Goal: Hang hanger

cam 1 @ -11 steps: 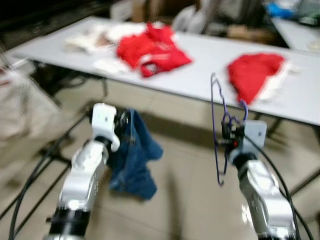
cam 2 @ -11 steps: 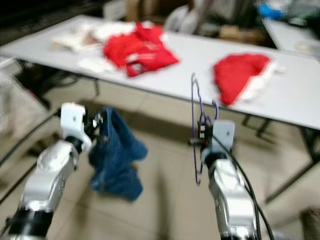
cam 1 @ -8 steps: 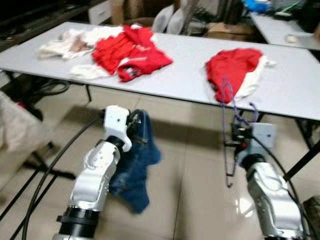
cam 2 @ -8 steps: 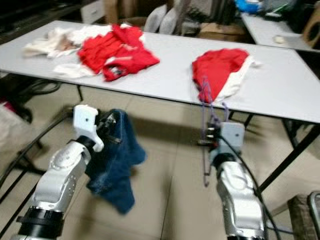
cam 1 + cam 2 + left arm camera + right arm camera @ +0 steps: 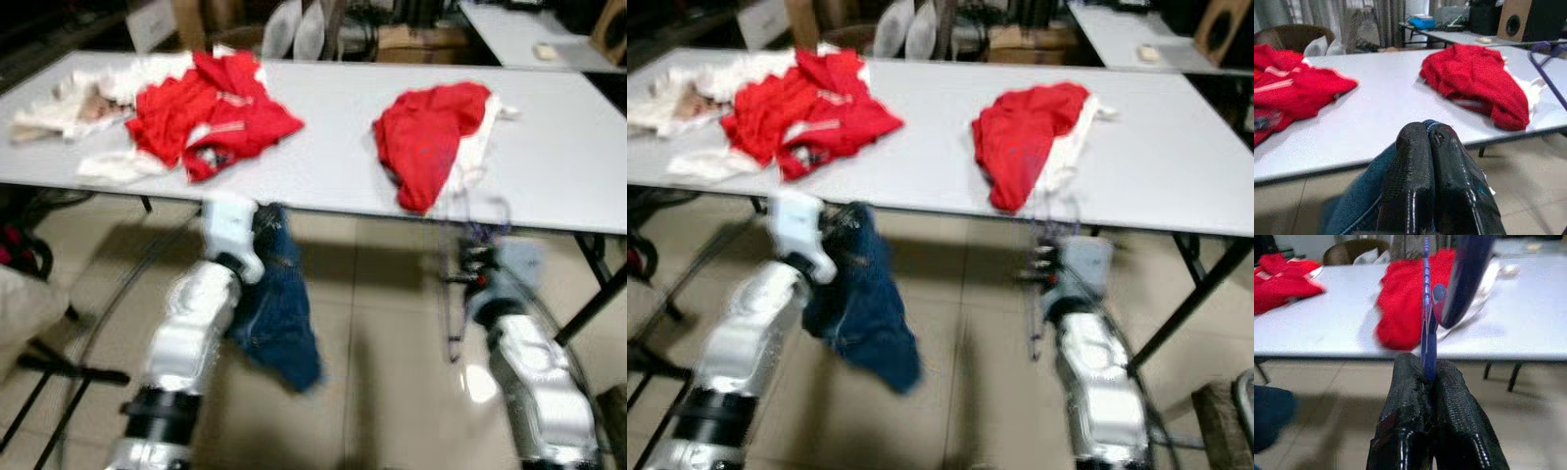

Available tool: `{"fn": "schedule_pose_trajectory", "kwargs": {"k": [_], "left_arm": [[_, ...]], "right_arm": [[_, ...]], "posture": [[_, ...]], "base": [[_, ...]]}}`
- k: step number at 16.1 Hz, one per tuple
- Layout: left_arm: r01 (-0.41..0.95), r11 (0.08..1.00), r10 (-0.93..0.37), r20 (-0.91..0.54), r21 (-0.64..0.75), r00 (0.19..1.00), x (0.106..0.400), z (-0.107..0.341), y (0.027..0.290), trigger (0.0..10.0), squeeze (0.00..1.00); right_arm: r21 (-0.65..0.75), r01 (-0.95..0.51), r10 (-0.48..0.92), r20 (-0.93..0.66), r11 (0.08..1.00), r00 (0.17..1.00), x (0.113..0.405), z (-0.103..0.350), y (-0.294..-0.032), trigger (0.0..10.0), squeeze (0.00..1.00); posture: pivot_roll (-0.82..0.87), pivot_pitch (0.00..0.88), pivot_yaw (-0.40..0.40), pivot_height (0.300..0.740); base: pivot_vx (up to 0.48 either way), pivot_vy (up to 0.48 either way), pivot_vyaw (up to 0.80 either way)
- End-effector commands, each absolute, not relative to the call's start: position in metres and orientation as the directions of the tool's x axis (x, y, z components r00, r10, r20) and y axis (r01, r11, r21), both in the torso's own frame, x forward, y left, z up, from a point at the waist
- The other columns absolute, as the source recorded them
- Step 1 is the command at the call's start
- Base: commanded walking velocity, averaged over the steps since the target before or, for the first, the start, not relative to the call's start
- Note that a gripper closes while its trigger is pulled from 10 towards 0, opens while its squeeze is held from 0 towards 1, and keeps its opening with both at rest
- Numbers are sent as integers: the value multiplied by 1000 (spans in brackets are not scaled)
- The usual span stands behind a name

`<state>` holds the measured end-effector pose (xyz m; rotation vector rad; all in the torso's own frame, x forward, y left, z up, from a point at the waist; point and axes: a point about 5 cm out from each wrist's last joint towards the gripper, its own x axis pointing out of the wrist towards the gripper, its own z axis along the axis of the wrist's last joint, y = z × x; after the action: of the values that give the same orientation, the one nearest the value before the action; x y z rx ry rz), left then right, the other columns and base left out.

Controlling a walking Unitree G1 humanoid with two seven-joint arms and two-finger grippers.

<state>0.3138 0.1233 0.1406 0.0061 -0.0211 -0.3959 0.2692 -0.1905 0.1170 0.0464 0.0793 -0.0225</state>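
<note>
A thin purple wire hanger (image 5: 1426,328) stands upright in my right gripper (image 5: 1426,377), whose fingers are shut on its wire; from the head it is a blurred outline (image 5: 453,294) just below the white table's (image 5: 323,162) front edge. My left gripper (image 5: 1427,144) is shut on a pair of blue jeans (image 5: 281,318), which hang down from it toward the floor in front of the table. On the table lie a red garment over a white one (image 5: 426,137) and a second red garment (image 5: 211,113).
White cloths (image 5: 59,103) lie at the table's left end. Black table legs (image 5: 1181,313) slant down at the right, and a black stand's feet (image 5: 59,370) lie on the tiled floor at the left. A second table (image 5: 509,20) and boxes stand behind.
The camera has moved, so the table now sits lower and nearer in the picture. Both grippers keep their hold, the jeans swinging slightly.
</note>
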Motion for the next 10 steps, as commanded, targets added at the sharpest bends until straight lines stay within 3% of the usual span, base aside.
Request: {"fn": "schedule_pose_trajectory", "kwargs": {"k": [1, 2, 10], "left_arm": [[362, 932, -363, 64, 32, 929, 317, 153, 133, 10000, 0], [361, 932, -362, 70, 28, 930, 317, 154, 133, 10000, 0], [471, 882, -469, 95, 8, 878, 315, 157, 121, 10000, 0]], "right_arm": [[58, -3, 5, -43, 998, 999, 273, 124, -183, 10000, 0], [57, -7, 9, -39, 998, 999, 274, 125, -183, 10000, 0], [70, 3, -5, 35, 998, 999, 268, 135, -185, 10000, 0]], "posture": [[-88, 12, 14, 740], [-92, 15, 11, 740], [-108, 4, 36, 740]], "base": [[431, 0, 0], [428, 0, 0], [428, 0, -800]]}}
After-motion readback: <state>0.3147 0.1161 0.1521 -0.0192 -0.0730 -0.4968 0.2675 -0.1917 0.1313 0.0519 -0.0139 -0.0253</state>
